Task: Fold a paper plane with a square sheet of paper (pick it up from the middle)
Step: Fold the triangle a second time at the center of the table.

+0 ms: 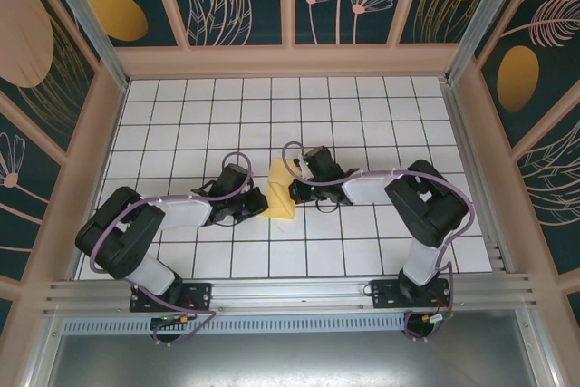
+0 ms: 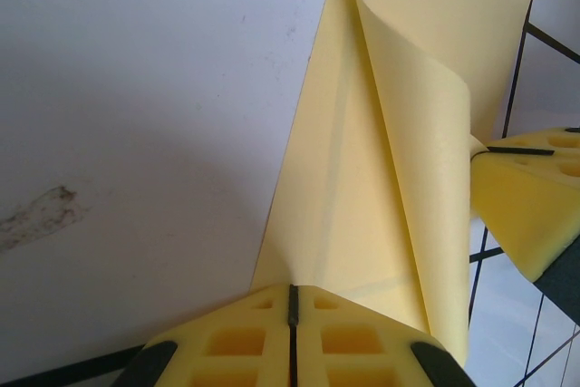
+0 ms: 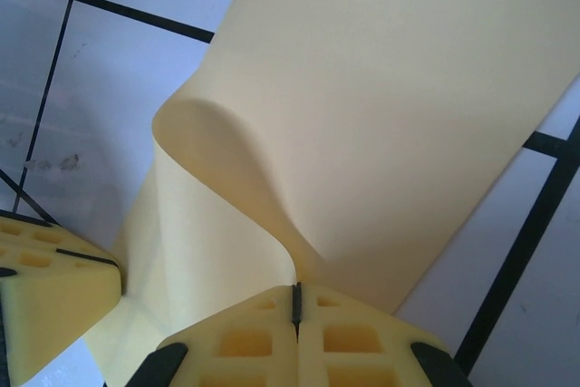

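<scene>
The left gripper (image 2: pixel 292 304) is clamped on one edge of the yellow sheet of paper (image 1: pixel 279 195). The right gripper (image 3: pixel 295 301) is clamped on the opposite edge. The sheet, apparently partly folded, curls between them at mid-table (image 1: pixel 362 115).

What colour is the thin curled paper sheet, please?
Plain pale yellow paper sheet; best in right wrist view.

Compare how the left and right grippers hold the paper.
The left gripper pinches the paper at its left edge, lower in the top view; the right gripper pinches its right edge, higher up. Beside the left fingers the paper lies flat; by the right fingers it bulges into a curl. Both are shut on the paper.
</scene>
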Available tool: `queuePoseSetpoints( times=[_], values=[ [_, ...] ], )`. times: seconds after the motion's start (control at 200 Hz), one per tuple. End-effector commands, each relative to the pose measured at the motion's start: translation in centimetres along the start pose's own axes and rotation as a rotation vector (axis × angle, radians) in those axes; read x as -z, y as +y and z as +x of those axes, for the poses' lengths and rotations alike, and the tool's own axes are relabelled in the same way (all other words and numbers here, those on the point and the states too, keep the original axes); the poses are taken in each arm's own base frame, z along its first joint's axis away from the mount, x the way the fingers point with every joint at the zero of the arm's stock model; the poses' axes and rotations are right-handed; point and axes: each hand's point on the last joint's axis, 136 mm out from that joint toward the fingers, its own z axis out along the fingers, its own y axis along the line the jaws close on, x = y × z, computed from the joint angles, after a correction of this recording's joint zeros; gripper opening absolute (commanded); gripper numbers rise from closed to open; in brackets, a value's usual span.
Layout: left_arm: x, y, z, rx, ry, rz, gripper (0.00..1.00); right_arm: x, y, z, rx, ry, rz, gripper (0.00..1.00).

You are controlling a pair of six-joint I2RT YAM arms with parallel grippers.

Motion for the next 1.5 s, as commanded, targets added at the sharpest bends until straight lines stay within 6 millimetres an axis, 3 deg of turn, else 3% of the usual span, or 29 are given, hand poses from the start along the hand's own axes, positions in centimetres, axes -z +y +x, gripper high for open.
queuePoseSetpoints(
  times=[0.0, 0.59, 0.931, 1.176, 1.321, 1.496],
  values=[
    [-0.2, 3.4, 0.9, 0.016, 0.018, -0.135, 0.08, 0.6, 0.6, -1.3, 0.026, -0.021, -0.017, 0.0],
    [-0.1, 3.4, 0.8, 0.016, 0.017, -0.135, 0.09, -0.7, -1.5, 0.8, -0.005, 0.024, 0.041, 0.0],
    [0.0, 3.1, 0.8, 0.012, 0.015, -0.126, 0.11, -0.7, -1.7, 1.0, -0.01, 0.028, 0.05, 0.0],
    [2.5, -1.2, -1.5, -0.023, -0.063, -0.023, 0.17, -1.0, -2.1, 1.7, -0.018, 0.042, 0.053, 0.0],
    [4.6, -4.1, -3.3, -0.026, -0.152, 0.067, 0.0, -1.1, -2.2, 1.9, -0.021, 0.048, 0.053, 0.0],
    [4.6, -6.8, -4.2, -0.01, -0.164, 0.184, 0.0, -1.1, -2.2, 1.9, -0.021, 0.047, 0.055, 0.0]
  ],
)
